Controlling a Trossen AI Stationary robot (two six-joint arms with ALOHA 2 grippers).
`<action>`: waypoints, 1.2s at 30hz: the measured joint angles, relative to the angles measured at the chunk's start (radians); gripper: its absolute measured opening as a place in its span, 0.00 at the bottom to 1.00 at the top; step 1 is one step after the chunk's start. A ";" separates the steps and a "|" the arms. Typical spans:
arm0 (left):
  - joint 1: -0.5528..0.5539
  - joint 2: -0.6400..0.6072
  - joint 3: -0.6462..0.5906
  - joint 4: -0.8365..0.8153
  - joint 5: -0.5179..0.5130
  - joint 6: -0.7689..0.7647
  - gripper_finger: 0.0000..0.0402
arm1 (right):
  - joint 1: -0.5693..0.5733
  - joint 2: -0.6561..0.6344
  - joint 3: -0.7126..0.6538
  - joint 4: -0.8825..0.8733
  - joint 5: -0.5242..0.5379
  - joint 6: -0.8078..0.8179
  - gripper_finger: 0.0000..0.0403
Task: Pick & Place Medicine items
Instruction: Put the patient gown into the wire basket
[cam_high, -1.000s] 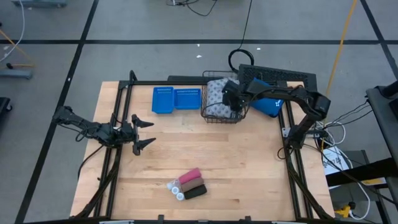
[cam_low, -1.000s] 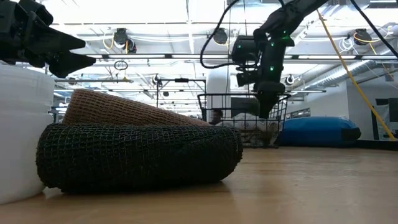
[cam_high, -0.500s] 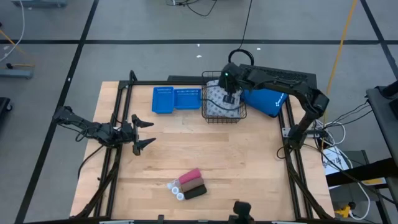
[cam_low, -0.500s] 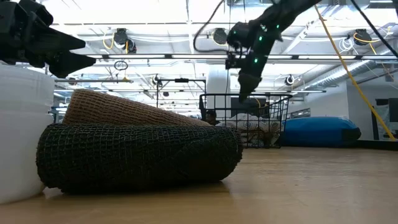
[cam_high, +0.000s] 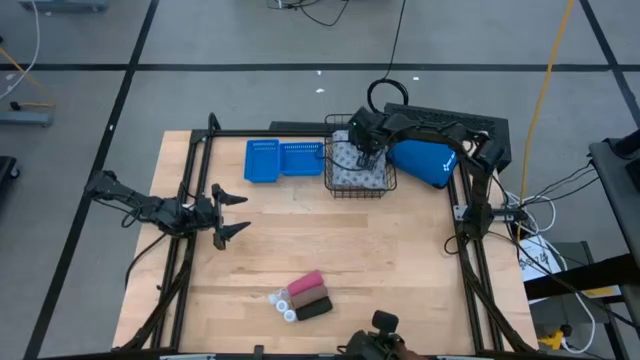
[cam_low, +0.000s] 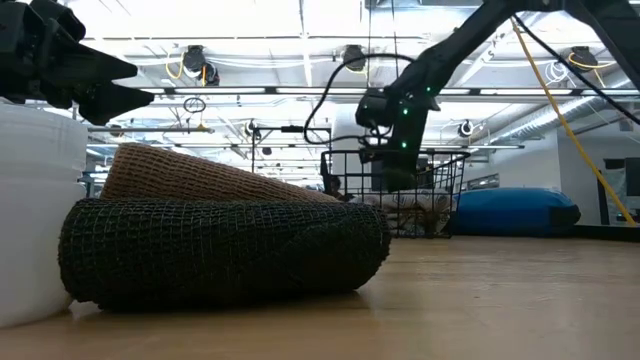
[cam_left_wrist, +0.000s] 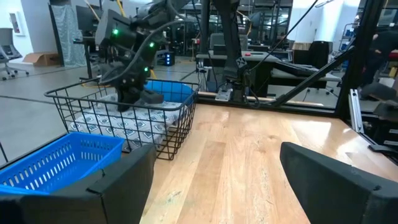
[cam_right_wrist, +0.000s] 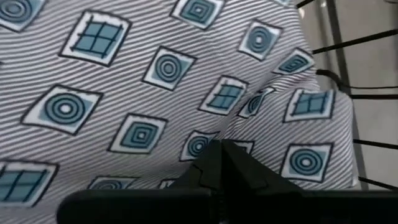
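Up top in the wire basket (cam_high: 337, 185), my right gripper (cam_high: 364, 157) is pinched together over the patterned pack (cam_high: 352, 172).

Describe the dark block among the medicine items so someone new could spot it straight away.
Start at the wooden table and go to its near edge, opposite the black wire basket. A small cluster lies there; the dark brown-black oblong block is its nearest piece, beside the pink oblong block and two tiny white round bottles. It is the darkest.

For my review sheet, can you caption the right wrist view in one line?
Right gripper, fingers shut, just over the grey-white patterned soft pack lying in the wire basket.
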 joint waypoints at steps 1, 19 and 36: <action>0.000 0.000 0.000 0.000 0.000 0.000 0.87 | 0.000 0.005 0.000 0.001 0.000 0.000 0.00; 0.000 0.000 0.000 0.000 0.000 0.000 0.87 | 0.061 -0.183 0.000 -0.160 -0.061 0.071 0.00; 0.000 0.000 0.000 0.000 0.000 0.000 0.87 | 0.121 -0.086 -0.018 -0.234 -0.134 0.062 0.00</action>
